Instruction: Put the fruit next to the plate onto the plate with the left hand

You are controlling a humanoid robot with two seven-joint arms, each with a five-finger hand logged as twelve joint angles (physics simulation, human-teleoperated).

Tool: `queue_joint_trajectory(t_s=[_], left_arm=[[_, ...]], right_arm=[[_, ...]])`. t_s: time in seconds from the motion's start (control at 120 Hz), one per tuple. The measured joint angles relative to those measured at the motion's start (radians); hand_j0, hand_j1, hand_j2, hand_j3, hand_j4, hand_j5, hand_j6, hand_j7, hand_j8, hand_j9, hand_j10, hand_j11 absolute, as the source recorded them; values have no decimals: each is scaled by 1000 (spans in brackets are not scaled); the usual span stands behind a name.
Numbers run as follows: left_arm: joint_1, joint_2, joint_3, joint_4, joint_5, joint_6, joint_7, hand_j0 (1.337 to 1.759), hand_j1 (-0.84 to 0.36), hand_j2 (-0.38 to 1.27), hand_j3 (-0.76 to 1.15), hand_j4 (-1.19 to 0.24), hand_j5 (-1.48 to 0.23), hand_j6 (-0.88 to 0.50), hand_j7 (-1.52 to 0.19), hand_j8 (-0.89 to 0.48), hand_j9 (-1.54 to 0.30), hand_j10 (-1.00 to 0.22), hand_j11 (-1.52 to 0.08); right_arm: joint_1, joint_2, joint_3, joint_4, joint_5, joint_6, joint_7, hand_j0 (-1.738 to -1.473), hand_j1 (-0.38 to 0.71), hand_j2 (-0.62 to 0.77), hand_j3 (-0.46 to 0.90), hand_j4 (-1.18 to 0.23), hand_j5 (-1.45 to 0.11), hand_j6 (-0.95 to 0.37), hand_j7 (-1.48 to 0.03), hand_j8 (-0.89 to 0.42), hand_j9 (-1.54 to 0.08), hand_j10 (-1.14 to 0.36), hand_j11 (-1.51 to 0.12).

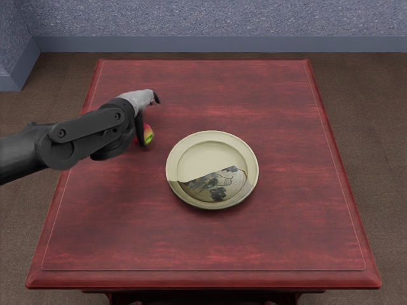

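Reach step: my left fingers (139,131) hang spread over the fruit (148,135), at ten o'clock of the plate (212,135), gripping nothing; next I must close, lift, carry toward four o'clock

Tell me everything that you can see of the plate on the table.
The plate is round and cream-coloured and looks ceramic, with a broad raised rim around a shallow flat well. A dark, ink-like drawing covers the lower part of the well; the upper part is plain. It lies flat, right way up, near the middle of the red table. Nothing lies on it. The fruit sits to its left, apart from it; only the table touches the plate.
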Motion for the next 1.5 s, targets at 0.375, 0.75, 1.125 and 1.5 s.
queue_joint_trajectory(t_s=[0.375, 0.75, 1.125, 1.5], left_arm=[[-2, -8, 18, 24, -1, 6, 0, 1657, -123, 130, 0, -411, -540, -412, -540, -412, -540, -411, -540], [-4, -21, 46, 39, 7, 7, 1, 1655, -209, 169, 0, -526, -639, -472, -647, -473, -672, -496, -671], [-5, -52, 82, 90, 15, 12, 0, 1650, -154, 84, 0, -617, -649, -526, -684, -522, -733, -569, -755], [-2, -62, 91, 110, -4, 2, 0, 1645, -298, 402, -17, -691, -938, -360, -980, -334, -1004, -458, -1028]], right_arm=[[0, 0, 0, 0, 0, 0, 0, -1658, -349, 0, 0, 0, 0, 0, 0, 0, 0, 0, 0], [0, 0, 0, 0, 0, 0, 0, -1658, -349, 0, 0, 0, 0, 0, 0, 0, 0, 0, 0], [0, 0, 0, -1, 0, 0, 0, -1658, -349, 0, 0, 0, 0, 0, 0, 0, 0, 0, 0], [0, 0, 0, -1, 0, 0, -1, -1658, -349, 0, 0, 0, 0, 0, 0, 0, 0, 0, 0]])
